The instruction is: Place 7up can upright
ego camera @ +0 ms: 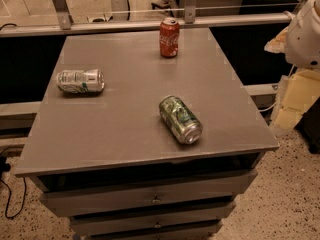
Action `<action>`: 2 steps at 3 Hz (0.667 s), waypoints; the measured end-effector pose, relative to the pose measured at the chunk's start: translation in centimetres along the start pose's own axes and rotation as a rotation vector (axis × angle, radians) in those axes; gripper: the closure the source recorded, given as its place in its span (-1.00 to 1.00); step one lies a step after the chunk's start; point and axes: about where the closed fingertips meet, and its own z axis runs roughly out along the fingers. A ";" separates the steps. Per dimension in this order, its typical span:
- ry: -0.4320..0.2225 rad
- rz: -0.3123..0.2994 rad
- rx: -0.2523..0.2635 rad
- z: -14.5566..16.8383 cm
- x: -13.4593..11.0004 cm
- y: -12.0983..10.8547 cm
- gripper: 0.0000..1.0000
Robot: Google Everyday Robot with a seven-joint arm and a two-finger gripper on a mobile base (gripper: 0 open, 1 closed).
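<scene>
The 7up can (80, 81), pale silver-white with green markings, lies on its side near the left edge of the grey table (125, 134), its long axis running left to right. My gripper is in view at the right edge, open. A white rounded part of my arm (305, 34) shows at the upper right edge, off the table and far from the can.
A darker green patterned can (180, 119) lies on its side near the table's front right. A red cola can (169, 38) stands upright at the back middle. A metal rail (150, 24) runs behind the table. Drawers (155, 199) sit below its front edge.
</scene>
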 end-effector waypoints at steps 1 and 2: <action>0.000 0.000 0.000 0.0 0.0 0.0 -1.00; -0.051 -0.033 0.013 1.3 -3.7 -1.8 -1.00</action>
